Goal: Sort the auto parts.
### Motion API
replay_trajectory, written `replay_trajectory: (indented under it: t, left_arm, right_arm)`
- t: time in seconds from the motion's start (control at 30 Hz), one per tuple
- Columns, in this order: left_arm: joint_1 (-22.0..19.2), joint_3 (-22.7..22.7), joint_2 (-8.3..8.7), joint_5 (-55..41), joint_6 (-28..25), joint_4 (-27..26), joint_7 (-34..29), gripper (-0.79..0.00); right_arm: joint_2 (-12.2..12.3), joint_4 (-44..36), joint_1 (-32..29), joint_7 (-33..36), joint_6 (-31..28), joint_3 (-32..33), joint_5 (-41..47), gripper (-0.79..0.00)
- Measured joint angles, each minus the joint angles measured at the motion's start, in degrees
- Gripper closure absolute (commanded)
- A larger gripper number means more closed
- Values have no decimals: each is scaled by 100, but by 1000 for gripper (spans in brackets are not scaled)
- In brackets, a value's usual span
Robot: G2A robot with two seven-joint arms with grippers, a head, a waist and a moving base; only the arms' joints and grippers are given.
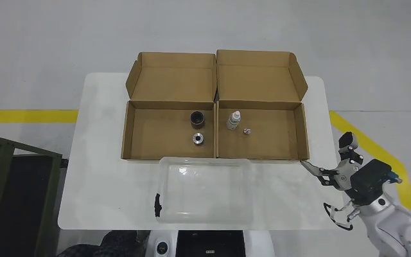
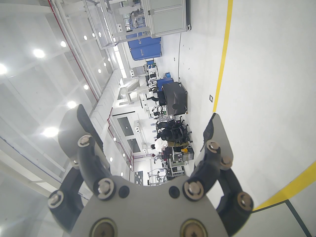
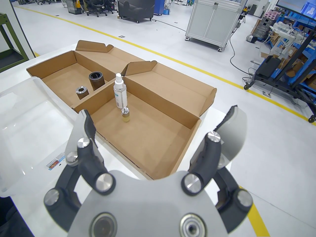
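Two open cardboard boxes sit side by side on the white table (image 1: 96,160). The left box (image 1: 128,132) holds a dark hollow cylinder (image 1: 197,118) (image 3: 96,80) and a shorter metal-topped cylinder (image 1: 198,138) (image 3: 82,92). In the right box (image 1: 302,132) stand a white spray bottle (image 1: 234,119) (image 3: 120,92) and a small brass-coloured part (image 1: 247,130) (image 3: 125,115). My right gripper (image 1: 329,154) (image 3: 160,119) is open and holds nothing, off the right box's front right corner. My left gripper (image 2: 148,118) is open and faces the room, nothing between its fingers.
A clear plastic bin (image 1: 204,212) (image 3: 14,129) lies in front of the boxes, with a small black piece (image 1: 156,205) at its front left corner. Both box lids stand open at the back. A yellow floor line (image 1: 366,138) runs past the table's right side.
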Motion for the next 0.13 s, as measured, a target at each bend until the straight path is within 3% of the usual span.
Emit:
replay_trajectory:
  t: [0.13]
  left_arm:
    - [0, 0, 0, 0, 0, 0, 0, -784]
  right_arm:
    - [0, 0, 0, 0, 0, 0, 0, -785]
